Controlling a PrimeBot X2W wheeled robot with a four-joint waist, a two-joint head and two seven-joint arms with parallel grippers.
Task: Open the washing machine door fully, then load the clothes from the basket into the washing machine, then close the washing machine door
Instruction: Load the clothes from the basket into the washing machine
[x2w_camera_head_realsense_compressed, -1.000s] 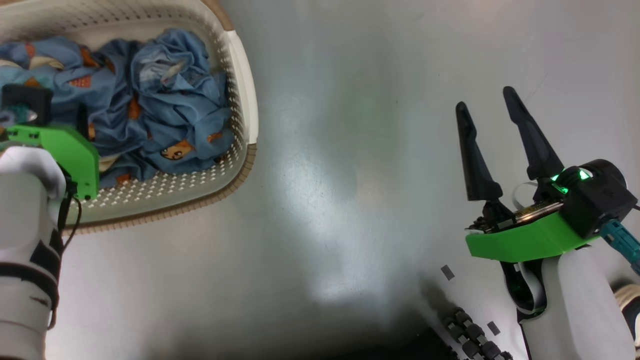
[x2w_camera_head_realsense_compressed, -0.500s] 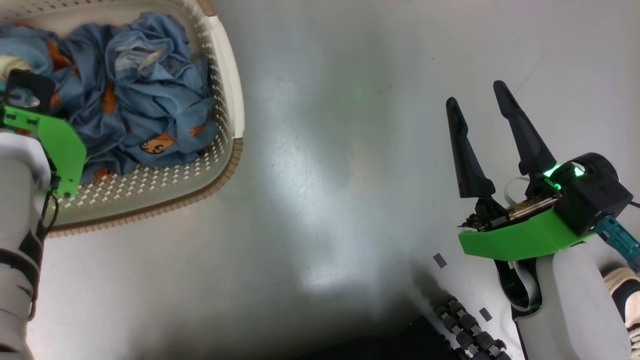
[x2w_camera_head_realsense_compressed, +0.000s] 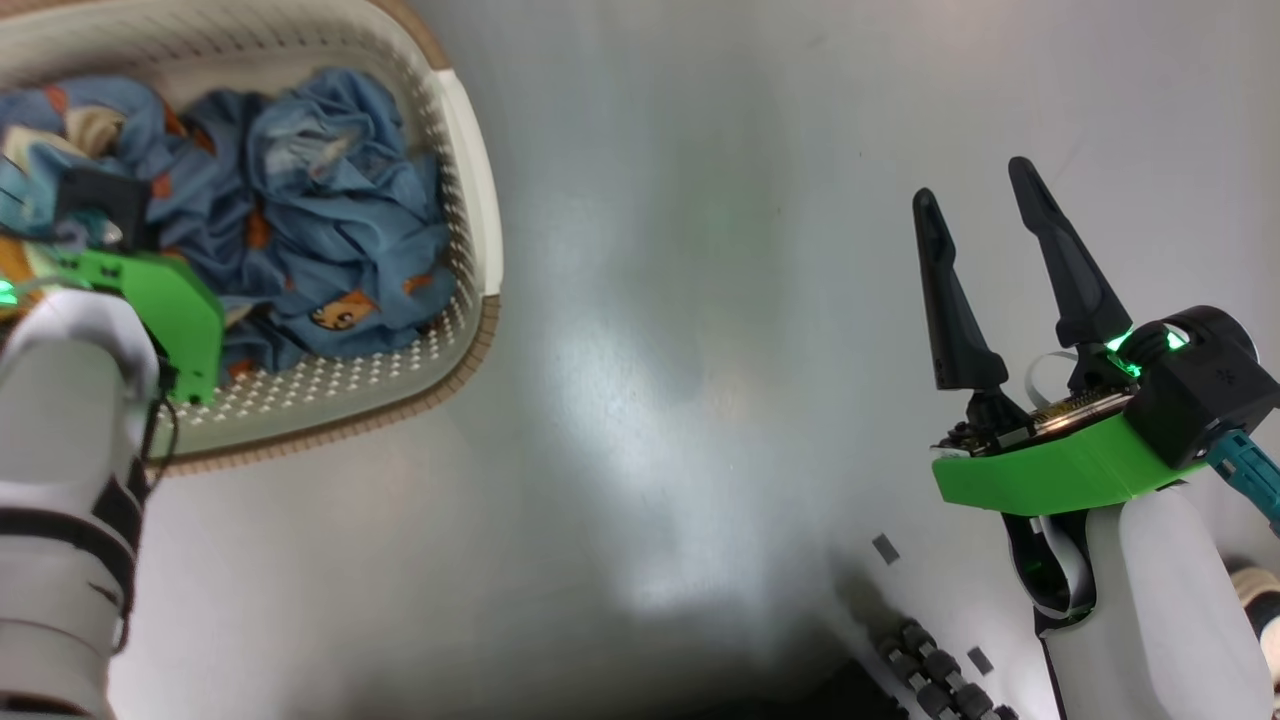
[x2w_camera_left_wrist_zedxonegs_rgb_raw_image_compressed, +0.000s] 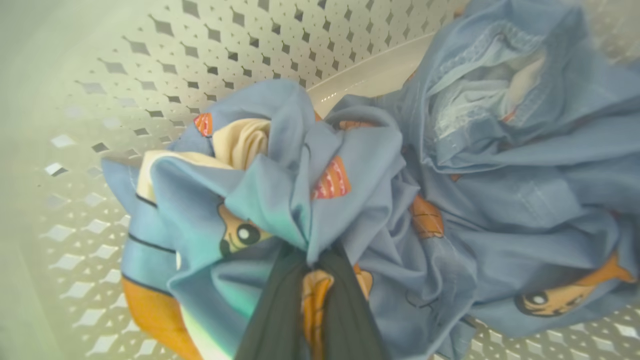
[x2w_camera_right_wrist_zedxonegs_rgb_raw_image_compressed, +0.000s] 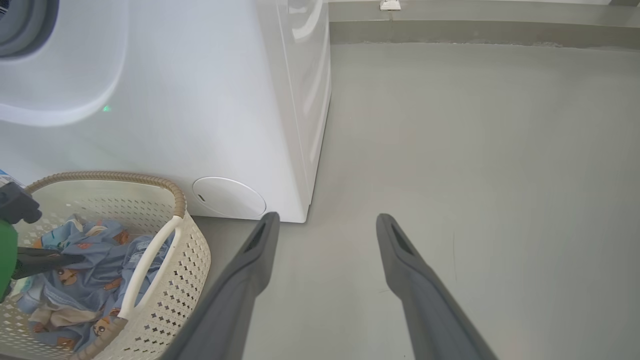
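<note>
As L hand (x2w_camera_left_wrist_zedxonegs_rgb_raw_image_compressed: 314, 264) pinches clothes (x2w_camera_left_wrist_zedxonegs_rgb_raw_image_compressed: 500, 200), washer (x2w_camera_right_wrist_zedxonegs_rgb_raw_image_compressed: 200, 100) crowds basket (x2w_camera_right_wrist_zedxonegs_rgb_raw_image_compressed: 186, 280), maybe touching.

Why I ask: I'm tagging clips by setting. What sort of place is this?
Probably a laundry corner, in a home or a lab: a white washing machine stands on a bare grey floor, and a basket of clothes sits close by it.
</note>
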